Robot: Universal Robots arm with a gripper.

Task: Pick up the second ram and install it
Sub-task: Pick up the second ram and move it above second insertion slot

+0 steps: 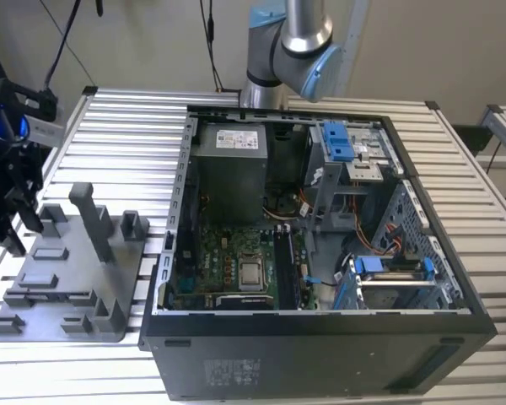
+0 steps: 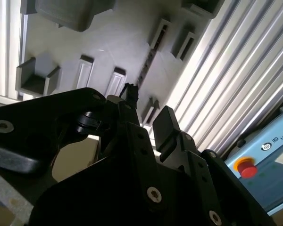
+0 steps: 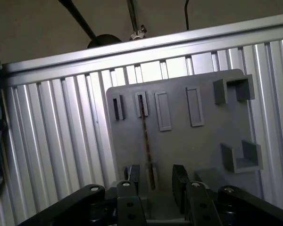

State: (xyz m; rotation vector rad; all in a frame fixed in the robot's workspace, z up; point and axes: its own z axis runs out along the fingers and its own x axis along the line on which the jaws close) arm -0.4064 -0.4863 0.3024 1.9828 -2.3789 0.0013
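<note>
Arm (image 1: 291, 38) shows a silver-and-blue joint at the rear in the exterior view. Dark wrist (image 1: 4, 126) sits at the exterior view's left edge. In both wrist views the black gripper (image 3: 155, 181) points down, two fingers (image 3: 180, 183) spread apart.

Exterior view: off the arm and high up, looking down at a slant on the open computer case (image 1: 320, 253), with the grey tray (image 1: 63, 291) at the exterior view's left; middle distance.
First wrist view: faces down past the gripper (image 3: 155, 178) onto the tray (image 3: 188, 141); near.
Second wrist view: slants along the gripper (image 2: 148, 106) toward the tray (image 2: 113, 42); near.
Shared: the tray and the slatted table (image 1: 126, 126) in all three.
</note>
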